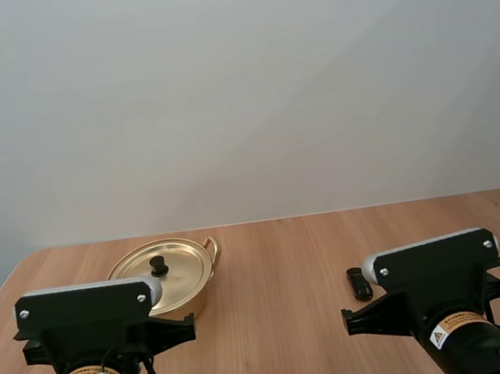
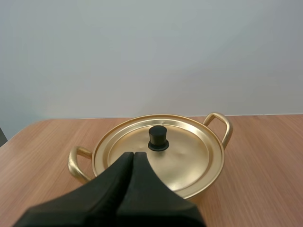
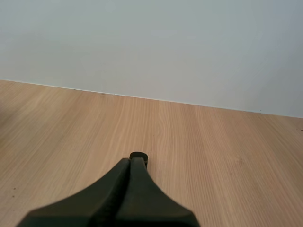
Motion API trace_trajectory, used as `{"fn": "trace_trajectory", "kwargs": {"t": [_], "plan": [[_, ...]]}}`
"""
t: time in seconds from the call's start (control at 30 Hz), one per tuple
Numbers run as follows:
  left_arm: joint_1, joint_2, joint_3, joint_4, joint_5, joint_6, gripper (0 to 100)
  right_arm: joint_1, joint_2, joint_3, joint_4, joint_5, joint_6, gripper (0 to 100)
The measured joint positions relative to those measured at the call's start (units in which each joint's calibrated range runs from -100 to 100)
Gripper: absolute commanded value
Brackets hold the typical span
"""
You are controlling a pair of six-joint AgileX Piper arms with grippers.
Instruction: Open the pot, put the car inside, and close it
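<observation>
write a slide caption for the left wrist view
Left gripper, shut, hovers near the lidded gold pot, tips toward its black knob.

The golden two-handled pot stands closed, its lid flat on top. The small black car lies well to its right.

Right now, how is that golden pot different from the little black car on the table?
The pot is shiny gold; the car is black. The pot is round and far bigger than the slim car. The pot sits ahead of the left gripper, with its lid on; the car lies just past the right gripper. Both rest on the wooden table.
</observation>
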Motion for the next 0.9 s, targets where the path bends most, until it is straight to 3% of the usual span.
{"fn": "trace_trajectory", "kwargs": {"t": [0.9], "plan": [[0.30, 0.00, 0.00, 0.00, 0.00, 0.00, 0, 0.00, 0.00, 0.00, 0.00, 0.00, 0.00, 0]]}}
